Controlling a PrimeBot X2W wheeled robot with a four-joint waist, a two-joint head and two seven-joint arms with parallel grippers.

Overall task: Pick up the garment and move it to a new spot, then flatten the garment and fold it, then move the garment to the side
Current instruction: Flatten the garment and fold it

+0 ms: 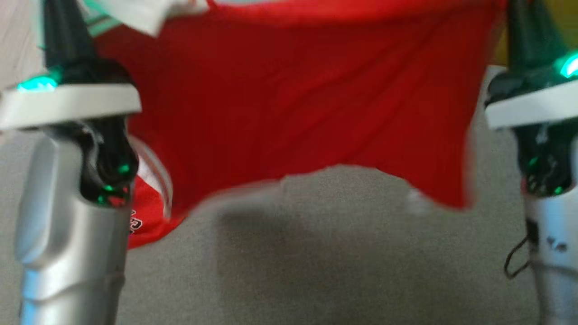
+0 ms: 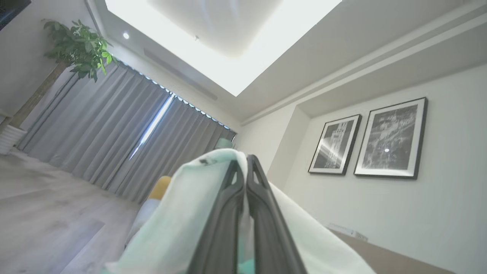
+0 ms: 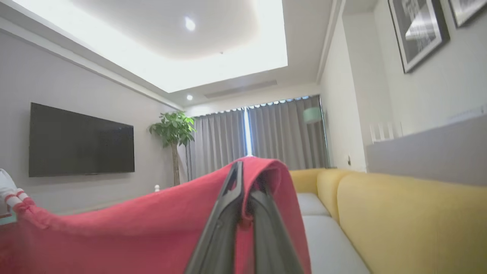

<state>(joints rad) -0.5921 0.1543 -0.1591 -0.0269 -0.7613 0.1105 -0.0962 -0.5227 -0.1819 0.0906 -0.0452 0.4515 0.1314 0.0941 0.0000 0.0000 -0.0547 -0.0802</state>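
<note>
While the grey surface (image 1: pixel 316 271) is lying blurred across the bottom of the head view, the red garment (image 1: pixel 293 104) is hanging above it. It is stretching as a wide sheet between the two arms. Its lower edge is sagging in an arch, and a white-striped part is dangling at the lower left. In the right wrist view a yellow sofa (image 3: pixel 399 220) is running along the wall, and a dark television (image 3: pixel 80 140) is hanging on the wall opposite. The right gripper (image 3: pixel 245 186) is clamping its fingers together on a fold of the red cloth, which is draping over their tips. The left gripper (image 2: pixel 246 171) is pinching tight on pale mint-white cloth at the garment's left end, which is wrapping around both fingers.
</note>
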